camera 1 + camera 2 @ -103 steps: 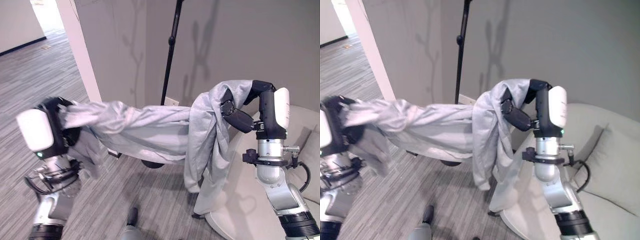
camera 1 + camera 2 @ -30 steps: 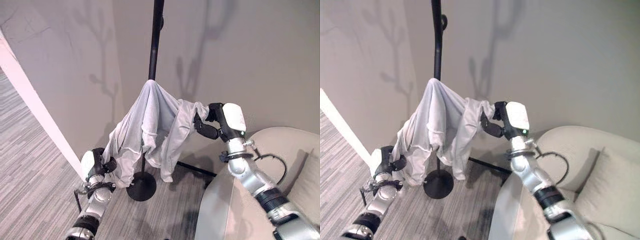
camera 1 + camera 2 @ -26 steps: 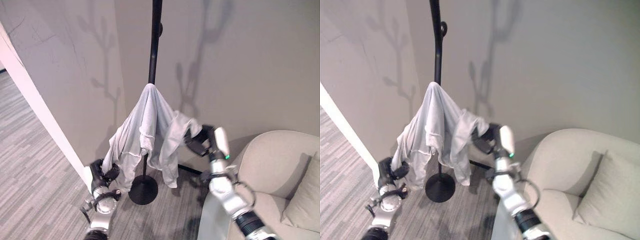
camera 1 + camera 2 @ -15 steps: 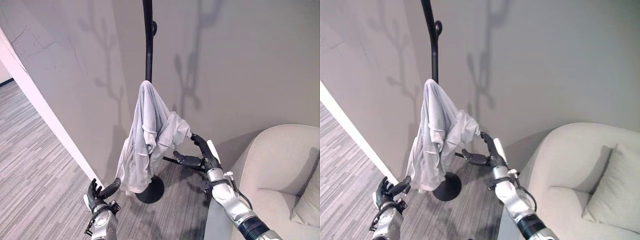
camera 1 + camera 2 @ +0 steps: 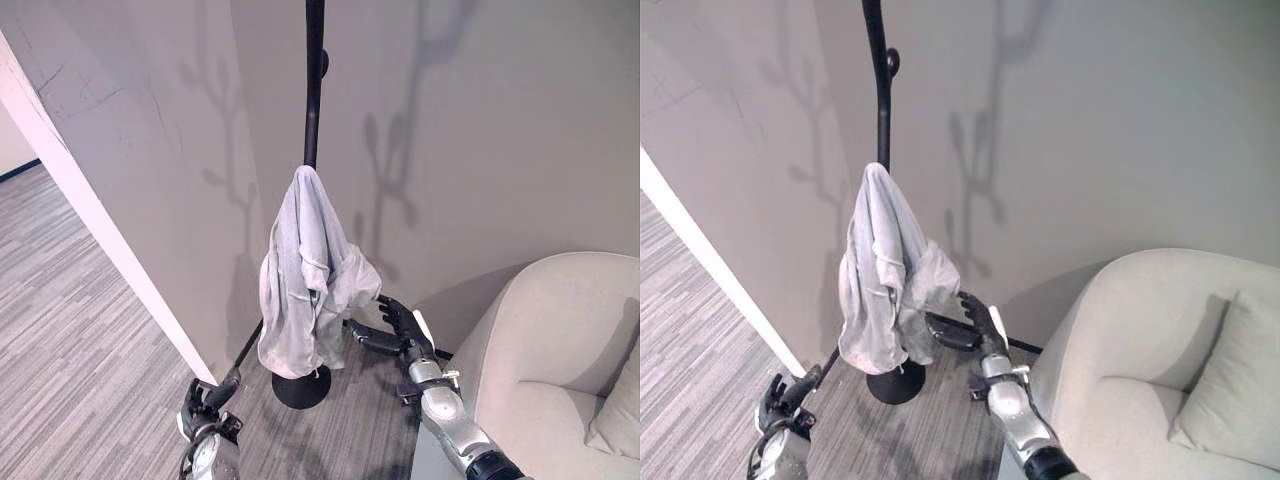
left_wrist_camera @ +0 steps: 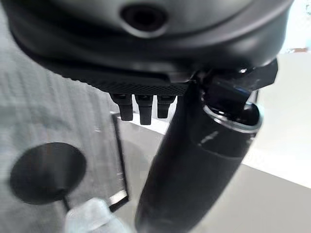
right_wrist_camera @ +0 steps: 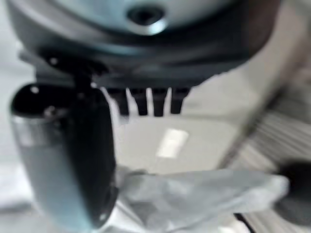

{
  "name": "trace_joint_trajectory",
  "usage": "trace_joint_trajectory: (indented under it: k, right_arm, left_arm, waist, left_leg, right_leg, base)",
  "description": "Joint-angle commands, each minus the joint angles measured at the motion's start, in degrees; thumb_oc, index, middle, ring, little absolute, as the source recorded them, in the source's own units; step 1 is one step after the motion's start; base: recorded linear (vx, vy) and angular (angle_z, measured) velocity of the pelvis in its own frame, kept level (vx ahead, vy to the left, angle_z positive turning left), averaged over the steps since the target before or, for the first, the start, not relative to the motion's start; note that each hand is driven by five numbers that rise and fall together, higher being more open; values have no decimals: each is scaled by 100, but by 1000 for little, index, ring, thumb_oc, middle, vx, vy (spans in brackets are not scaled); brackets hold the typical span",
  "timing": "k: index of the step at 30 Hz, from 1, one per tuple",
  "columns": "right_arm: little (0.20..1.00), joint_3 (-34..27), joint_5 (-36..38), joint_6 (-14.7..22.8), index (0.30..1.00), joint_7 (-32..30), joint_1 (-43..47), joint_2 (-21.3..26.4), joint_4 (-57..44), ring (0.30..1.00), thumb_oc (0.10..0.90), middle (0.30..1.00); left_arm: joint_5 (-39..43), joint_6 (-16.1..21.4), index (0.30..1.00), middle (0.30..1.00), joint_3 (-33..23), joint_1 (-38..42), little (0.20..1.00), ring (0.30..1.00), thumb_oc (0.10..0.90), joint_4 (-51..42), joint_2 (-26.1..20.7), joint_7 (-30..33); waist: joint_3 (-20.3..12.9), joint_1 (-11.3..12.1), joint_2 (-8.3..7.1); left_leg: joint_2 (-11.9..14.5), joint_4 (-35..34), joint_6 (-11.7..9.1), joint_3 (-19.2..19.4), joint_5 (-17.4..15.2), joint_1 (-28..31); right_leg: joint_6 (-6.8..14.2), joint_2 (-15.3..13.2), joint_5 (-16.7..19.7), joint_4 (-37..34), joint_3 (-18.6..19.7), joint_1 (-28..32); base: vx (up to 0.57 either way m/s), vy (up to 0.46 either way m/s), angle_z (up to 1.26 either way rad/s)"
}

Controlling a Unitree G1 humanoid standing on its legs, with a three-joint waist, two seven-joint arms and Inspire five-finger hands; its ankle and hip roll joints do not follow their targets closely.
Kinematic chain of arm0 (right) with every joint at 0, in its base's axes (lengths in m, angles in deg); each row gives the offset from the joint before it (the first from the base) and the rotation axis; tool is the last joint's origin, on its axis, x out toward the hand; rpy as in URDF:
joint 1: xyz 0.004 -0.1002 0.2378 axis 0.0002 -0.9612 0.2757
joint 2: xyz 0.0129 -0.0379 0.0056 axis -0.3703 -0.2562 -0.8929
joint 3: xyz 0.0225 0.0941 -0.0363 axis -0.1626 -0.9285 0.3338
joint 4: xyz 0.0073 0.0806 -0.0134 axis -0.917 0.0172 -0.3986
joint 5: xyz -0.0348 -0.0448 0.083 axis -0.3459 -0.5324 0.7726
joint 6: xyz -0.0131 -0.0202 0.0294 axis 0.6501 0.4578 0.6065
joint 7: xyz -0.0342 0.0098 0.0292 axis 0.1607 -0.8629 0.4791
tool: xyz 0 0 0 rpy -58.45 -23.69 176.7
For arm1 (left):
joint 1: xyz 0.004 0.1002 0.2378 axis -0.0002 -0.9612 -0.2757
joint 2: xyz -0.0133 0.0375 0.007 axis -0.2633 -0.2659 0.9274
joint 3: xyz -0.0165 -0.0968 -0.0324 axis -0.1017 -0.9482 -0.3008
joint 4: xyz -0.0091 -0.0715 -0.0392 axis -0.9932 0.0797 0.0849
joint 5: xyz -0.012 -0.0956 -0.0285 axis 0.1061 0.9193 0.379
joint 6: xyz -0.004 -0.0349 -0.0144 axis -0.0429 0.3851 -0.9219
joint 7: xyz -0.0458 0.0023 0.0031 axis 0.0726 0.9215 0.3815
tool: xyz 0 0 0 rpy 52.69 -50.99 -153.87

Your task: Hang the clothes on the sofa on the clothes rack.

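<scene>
One pale grey cloth garment [image 5: 307, 275] hangs draped on the tall black metal clothes rack [image 5: 314, 90], clear of both hands. Left hand [image 5: 208, 394] low, fingers loose, holding nothing. Right hand [image 5: 392, 328] just beside the hem, fingers spread. Hanging step looks complete; next: withdraw arms without snagging the cloth.

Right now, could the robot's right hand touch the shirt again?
Probably yes. The right hand is open just beside the shirt's lower edge, with nothing between them. The shirt hangs on the rack.
</scene>
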Motion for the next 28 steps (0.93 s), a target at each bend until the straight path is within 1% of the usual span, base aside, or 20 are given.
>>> trace_joint_trajectory:
  k: [1, 2, 3, 4, 5, 6, 7, 10, 13, 14, 15, 17, 18, 19, 22, 23, 26, 27, 28]
  right_arm:
    - [900, -430, 1512, 345, 900, 960, -121, 234, -81, 900, 800, 900]
    - [900, -554, 2062, 329, 900, 1395, -177, 232, -160, 900, 800, 900]
    - [900, -677, 2537, 285, 900, 1691, -228, 152, -219, 900, 800, 900]
    - [900, -779, 2807, 284, 900, 1849, -273, 87, -229, 900, 800, 900]
    - [900, -780, 2811, 284, 900, 1854, -273, 87, -227, 900, 800, 900]
    - [900, -994, 3491, 152, 900, 2245, -382, -75, -371, 900, 800, 900]
    - [900, -1081, 3773, 130, 900, 2427, -415, -131, -470, 900, 800, 900]
    - [900, -1219, 4317, 5, 900, 2729, -549, -286, -635, 900, 800, 900]
    - [900, -1231, 4268, -6, 900, 2756, -579, -268, -536, 900, 800, 900]
    - [900, -1160, 3927, -12, 900, 2618, -525, -221, -90, 900, 800, 900]
    - [900, -1160, 3927, -11, 900, 2620, -518, -222, -84, 900, 800, 900]
    - [900, -1111, 3588, -132, 900, 2406, -434, -287, 895, 900, 800, 900]
    - [900, -1053, 3209, -319, 900, 2236, -349, -425, 1628, 900, 800, 900]
    - [900, -1118, 3149, -426, 900, 2154, -283, -582, 2252, 900, 800, 900]
    - [900, -1452, 3127, -686, 900, 2002, -107, -1014, 3595, 900, 800, 900]
    - [900, -1654, 3179, -768, 900, 1955, -84, -1122, 3993, 900, 800, 900]
    - [900, -2117, 3302, -899, 900, 1812, -2, -1248, 4807, 900, 800, 900]
    - [900, -2231, 3134, -933, 900, 1798, 0, -1260, 5090, 900, 800, 900]
    - [900, -2232, 3134, -933, 900, 1798, 0, -1260, 5090, 900, 800, 900]
  left_arm:
    - [-102, 231, 900, 900, 343, 211, 900, 900, 800, -672, -462, -929]
    - [-1, 232, 900, 900, 348, 132, 900, 900, 800, -837, -521, -1239]
    - [209, 230, 900, 900, 304, 94, 900, 900, 800, -966, -522, -1466]
    - [363, 221, 900, 900, 254, 81, 900, 900, 800, -1022, -502, -1579]
    - [365, 221, 900, 900, 255, 81, 900, 900, 800, -1021, -503, -1581]
    - [673, 248, 900, 900, 188, 16, 900, 900, 800, -1386, -488, -1807]
    - [772, 268, 900, 900, 163, -2, 900, 900, 800, -1557, -487, -1896]
    - [980, 242, 900, 900, 110, -35, 900, 900, 800, -1661, -435, -2033]
    - [848, 202, 900, 900, 105, -36, 900, 900, 800, -1383, -447, -2059]
    - [627, 130, 900, 900, 76, 11, 900, 900, 800, -736, -469, -2063]
    - [630, 133, 900, 900, 73, 21, 900, 900, 800, -725, -470, -2070]
    - [599, -113, 900, 900, -34, 82, 900, 900, 800, 316, -445, -2268]
    - [547, -260, 900, 900, -170, 189, 900, 900, 800, 1191, -430, -2332]
    - [444, -321, 900, 900, -285, 264, 900, 900, 800, 1705, -446, -2326]
    - [55, -425, 900, 900, -593, 403, 900, 900, 800, 2845, -515, -2237]
    - [-124, -462, 900, 900, -696, 395, 900, 900, 800, 3139, -526, -2199]
    - [-415, -534, 900, 900, -836, 304, 900, 900, 800, 3617, -533, -2143]
    - [-634, -568, 900, 900, -782, 253, 900, 900, 800, 3725, -492, -2178]
    - [-634, -568, 900, 900, -782, 253, 900, 900, 800, 3725, -492, -2177]
  waist:
    - [-155, 84, -115]
    - [-146, 100, -116]
    - [-141, 108, -115]
    - [-143, 110, -112]
    - [-143, 111, -112]
    - [-154, 106, -105]
    - [-162, 103, -102]
    - [-189, 79, -92]
    - [-210, 64, -88]
    - [-219, 57, -93]
    - [-215, 57, -93]
    - [-202, 81, -83]
    - [-221, 96, -90]
    - [-223, 121, -91]
    - [-248, 181, -98]
    - [-258, 199, -95]
    - [-280, 250, -93]
    - [-284, 275, -96]
    - [-284, 275, -96]
  left_leg:
    - [537, 38, -233, 164, 105, -184]
    - [540, 38, -235, 153, 106, -189]
    - [543, 36, -238, 149, 110, -194]
    - [549, 34, -242, 148, 109, -192]
    - [550, 34, -242, 149, 108, -191]
    - [550, 20, -248, 162, 99, -179]
    - [555, 17, -251, 171, 98, -179]
    - [570, 5, -267, 203, 80, -160]
    - [584, 5, -283, 226, 72, -164]
    - [598, 5, -294, 232, 78, -163]
    - [600, 5, -295, 233, 76, -161]
    - [630, 5, -308, 254, 65, -125]
    - [621, 5, -305, 229, 86, -158]
    - [625, 5, -306, 219, 87, -150]
    - [619, 8, -299, 151, 96, -167]
    - [621, 6, -296, 127, 97, -167]
    - [615, 5, -286, 80, 99, -182]
    - [603, 6, -281, 58, 108, -212]
    - [603, 6, -281, 57, 108, -213]
  right_leg:
    - [605, -562, -605, 97, 4, -2]
    - [611, -566, -606, 97, -1, -1]
    - [616, -572, -604, 97, -6, -2]
    - [618, -575, -606, 97, -13, -1]
    - [618, -574, -606, 97, -13, 0]
    - [624, -568, -604, 97, -10, -2]
    - [627, -567, -605, 97, -16, -1]
    - [631, -562, -609, 97, 0, 0]
    - [632, -555, -612, 97, -2, -14]
    - [632, -550, -609, 97, 1, -22]
    - [632, -548, -610, 97, 2, -20]
    - [624, -520, -630, 97, 15, 8]
    - [614, -526, -644, 97, 4, -4]
    - [604, -517, -657, 97, 9, 12]
    - [577, -505, -691, 97, -17, 40]
    - [573, -506, -698, 97, -27, 51]
    - [564, -513, -711, 97, -56, 70]
    - [564, -525, -707, 97, -84, 76]
    - [564, -525, -707, 97, -85, 75]
  base:
    - [0, 0, 0]
    - [0, 0, 0]
    - [0, 4, 6]
    - [0, 3, 11]
    - [19, 7, 9]
    - [0, 0, 0]
    - [24, 8, -3]
    - [0, 0, 0]
    - [0, 0, 0]
    - [0, 0, 0]
    - [0, 0, 0]
    - [0, 0, 0]
    - [-3, -1, -5]
    - [7, 2, -4]
    - [16, 5, 4]
    - [30, 13, 7]
    - [36, 14, 6]
    - [23, 12, 6]
    - [16, 12, 9]
